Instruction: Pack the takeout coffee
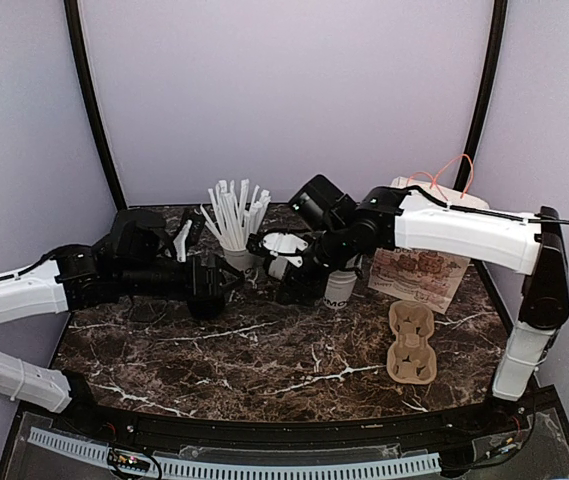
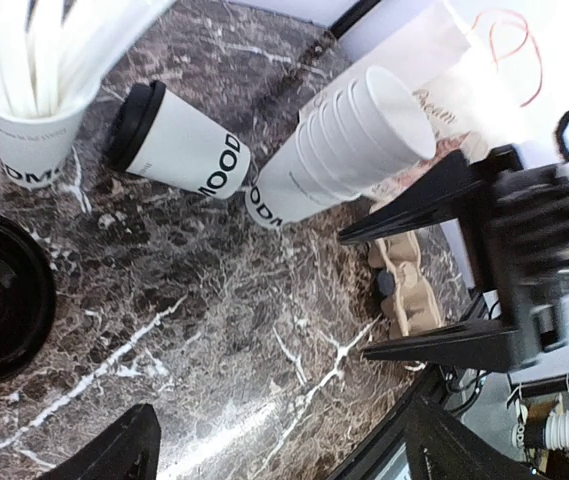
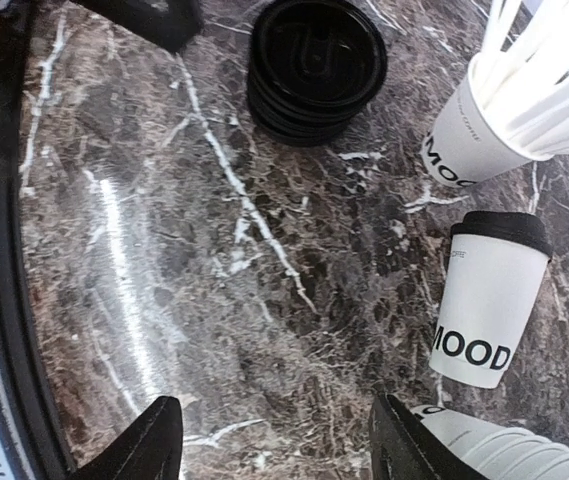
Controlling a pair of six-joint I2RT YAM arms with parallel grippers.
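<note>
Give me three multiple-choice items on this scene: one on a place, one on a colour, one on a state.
1. Where is the takeout coffee?
A. between the cup of straws and the stack of lidless cups
B. on top of that stack
C. inside the cup of straws

2. What colour is its lid?
A. white
B. brown
C. black

3. What state is the right gripper in?
A. shut on the takeout coffee
B. open, holding nothing
C. shut on the cup of straws

Answers:
1 A: the left wrist view shows it on the marble with the straws on one side and the stack on the other.
2 C: the right wrist view shows a black lid on the white cup.
3 B: its fingers stand apart with nothing between them.
</note>
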